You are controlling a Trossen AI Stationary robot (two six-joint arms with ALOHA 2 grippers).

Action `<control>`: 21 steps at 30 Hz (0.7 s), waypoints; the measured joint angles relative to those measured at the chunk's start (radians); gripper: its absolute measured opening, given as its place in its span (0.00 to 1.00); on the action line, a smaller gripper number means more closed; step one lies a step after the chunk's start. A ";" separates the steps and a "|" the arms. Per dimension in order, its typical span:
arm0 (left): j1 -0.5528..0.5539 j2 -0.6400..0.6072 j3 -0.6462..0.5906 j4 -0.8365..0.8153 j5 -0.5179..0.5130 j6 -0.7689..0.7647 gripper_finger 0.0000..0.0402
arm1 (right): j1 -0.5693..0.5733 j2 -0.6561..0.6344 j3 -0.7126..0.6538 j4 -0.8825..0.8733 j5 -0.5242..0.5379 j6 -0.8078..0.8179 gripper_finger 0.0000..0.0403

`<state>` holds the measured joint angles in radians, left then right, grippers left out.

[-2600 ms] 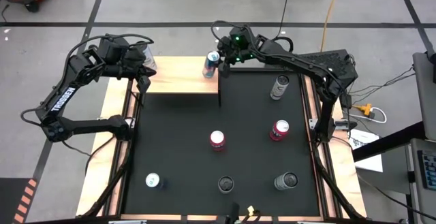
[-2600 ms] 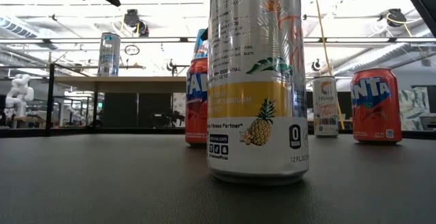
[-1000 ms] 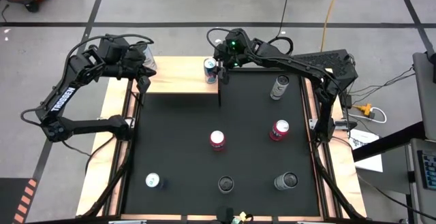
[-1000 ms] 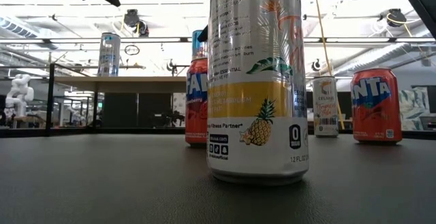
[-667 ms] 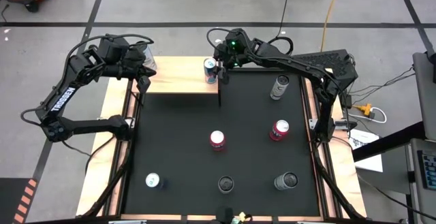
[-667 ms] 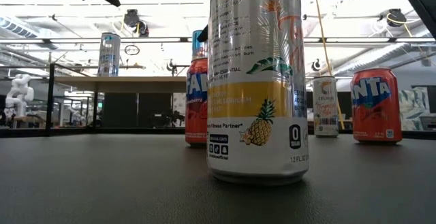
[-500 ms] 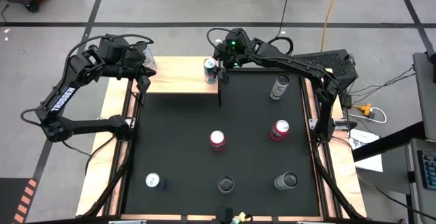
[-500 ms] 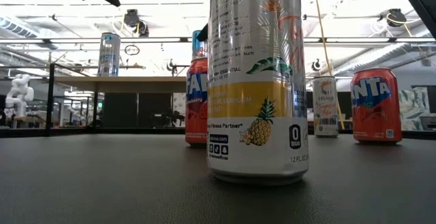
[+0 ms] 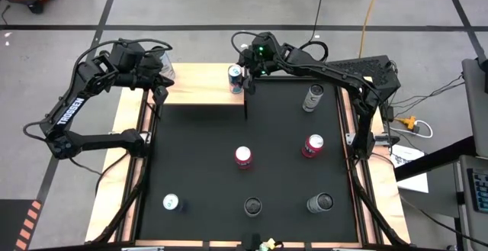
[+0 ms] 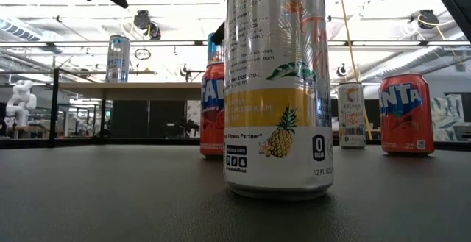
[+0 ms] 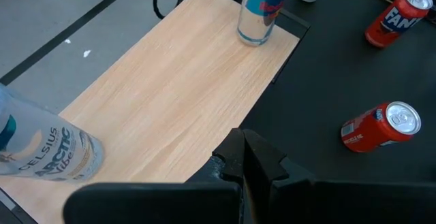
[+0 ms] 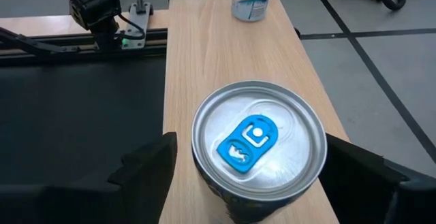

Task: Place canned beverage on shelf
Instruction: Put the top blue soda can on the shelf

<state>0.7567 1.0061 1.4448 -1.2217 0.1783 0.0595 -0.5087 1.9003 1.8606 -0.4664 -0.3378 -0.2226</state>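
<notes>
**Over the shelf, a can is being let go**

On the left end of the shelf [image 9: 200,88] the left gripper [image 11: 246,157] is waiting, with its fingers pressed together and holding nothing. A pale can [image 11: 42,147] is standing right by that end of the board.

Going right, at the shelf's right end and close to its corner, the blue can [image 12: 257,146] is standing upright on the wood. The right gripper [image 12: 248,166] is hanging just above it, with one finger on each side of the can. The fingers are spread wide and I see a gap on both sides, so they are not squeezing it.

This can is looking hard and round, with smooth, shiny metal that is probably slippery. It is likely heavy if it is full, and its thin walls could dent under a hard squeeze. I think the best place to hold it is around the middle of its side, not the top rim.

Farther right, on the black mat [image 9: 198,167], more cans [image 9: 313,146] are standing and waiting.
</notes>
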 joint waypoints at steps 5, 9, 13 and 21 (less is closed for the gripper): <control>0.000 0.000 0.000 0.000 0.000 0.000 0.00 | 0.000 -0.005 -0.001 -0.002 -0.003 0.001 0.78; 0.000 0.000 0.000 0.000 0.000 0.000 0.00 | 0.000 -0.026 -0.002 0.003 -0.003 0.001 0.78; 0.000 0.000 0.000 0.000 0.000 -0.001 0.00 | 0.000 -0.060 -0.002 0.002 -0.003 0.002 0.78; 0.000 0.000 0.000 0.000 0.000 -0.001 0.00 | 0.000 -0.144 -0.001 -0.097 0.022 0.001 0.78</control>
<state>0.7564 1.0061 1.4448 -1.2217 0.1787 0.0589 -0.5087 1.7568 1.8595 -0.5636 -0.3156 -0.2211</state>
